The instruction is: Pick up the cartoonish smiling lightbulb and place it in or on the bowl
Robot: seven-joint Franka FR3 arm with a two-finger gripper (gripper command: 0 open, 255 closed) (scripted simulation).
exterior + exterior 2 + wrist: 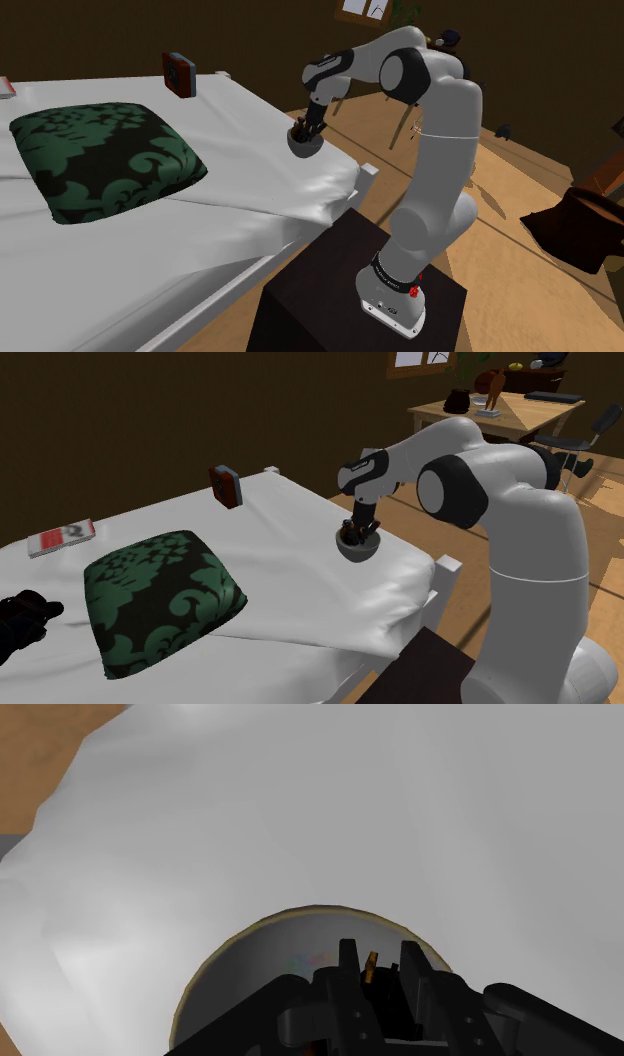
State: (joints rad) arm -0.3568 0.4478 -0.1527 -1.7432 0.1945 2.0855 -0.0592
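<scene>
My gripper [380, 968] is down inside the bowl [235, 969], its fingers [348, 966] standing apart. Between them the wrist view shows a thin orange-brown sliver of the lightbulb [372, 966]. It sits close to one finger with dark space on its other side, so I am not clasping it. The rest of it is hidden from that camera.

The second exterior view adds the bowl's outside: grey and rounded, resting on the white bed [300, 572] near its edge, with a brownish bit rising above the rim beside my fingers. The shoulder view has a reddish speck at that same spot, and my dark stand [330, 290] against the bed's side.

Farther along the bed lies a green-and-black patterned pillow [160, 597]. A small dark red box [226, 484] stands at the far edge, and a red-and-white booklet [62, 536] lies flat.
</scene>
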